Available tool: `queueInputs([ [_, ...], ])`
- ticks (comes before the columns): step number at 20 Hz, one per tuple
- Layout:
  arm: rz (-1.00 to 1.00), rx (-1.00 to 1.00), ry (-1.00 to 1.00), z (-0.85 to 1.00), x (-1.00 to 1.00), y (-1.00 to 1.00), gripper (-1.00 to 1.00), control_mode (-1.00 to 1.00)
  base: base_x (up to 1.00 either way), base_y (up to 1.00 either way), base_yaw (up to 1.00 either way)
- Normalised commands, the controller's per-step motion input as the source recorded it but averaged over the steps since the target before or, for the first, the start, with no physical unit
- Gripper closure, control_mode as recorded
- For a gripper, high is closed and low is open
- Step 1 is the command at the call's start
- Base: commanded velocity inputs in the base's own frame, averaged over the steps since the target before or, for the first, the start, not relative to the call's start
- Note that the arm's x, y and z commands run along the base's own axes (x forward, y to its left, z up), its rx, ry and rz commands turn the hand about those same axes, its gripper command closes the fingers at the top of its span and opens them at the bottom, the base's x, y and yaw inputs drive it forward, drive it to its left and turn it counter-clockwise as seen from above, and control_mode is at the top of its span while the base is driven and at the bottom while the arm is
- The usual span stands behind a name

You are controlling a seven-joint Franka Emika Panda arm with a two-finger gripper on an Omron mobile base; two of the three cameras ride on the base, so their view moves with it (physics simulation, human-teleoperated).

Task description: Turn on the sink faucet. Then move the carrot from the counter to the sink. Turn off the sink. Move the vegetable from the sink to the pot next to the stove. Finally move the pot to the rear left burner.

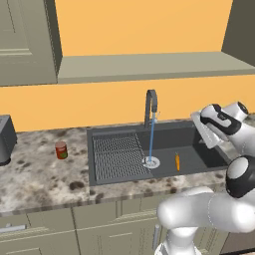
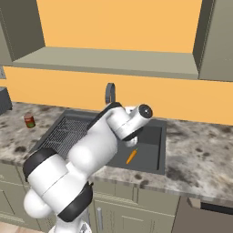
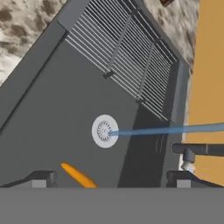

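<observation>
From the hand view I read my tool (image 3: 109,177) as wide open with nothing between its tips, poised above the sink (image 3: 52,127) floor, where the carrot (image 3: 78,175) lies loose just beside the round drain (image 3: 104,131) under the running stream from the sink faucet (image 1: 151,103). I judge the carrot light, stiff and now wet, hence slippery; grip it across the thicker middle, tips square to its long axis. The red can (image 1: 61,150) on the counter (image 1: 40,174) carries a green label too small to read
</observation>
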Motion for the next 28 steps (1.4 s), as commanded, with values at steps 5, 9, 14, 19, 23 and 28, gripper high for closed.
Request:
queueInputs([
  [5,-0.26,0.20,0.12,-0.36,0.16,0.22,-1.00,-1.00,0.00,0.00,0.00],
  [9,-0.07,0.04,0.14,-0.19,0.13,0.03,-1.00,-1.00,0.00,0.00,0.00],
  [14,-0.03,0.08,0.08,-0.04,0.43,0.00,-1.00,-1.00,0.00,0.00,0.00],
  [19,-0.01,0.11,0.07,0.00,0.30,0.00,-1.00,-1.00,0.00,0.00,0.00],
  [23,0.00,0.13,0.06,-0.03,0.25,0.00,-1.00,-1.00,0.00,0.00,0.00],
  [28,0.00,0.21,0.04,0.00,0.44,0.00,-1.00,-1.00,0.00,0.00,0.00],
])
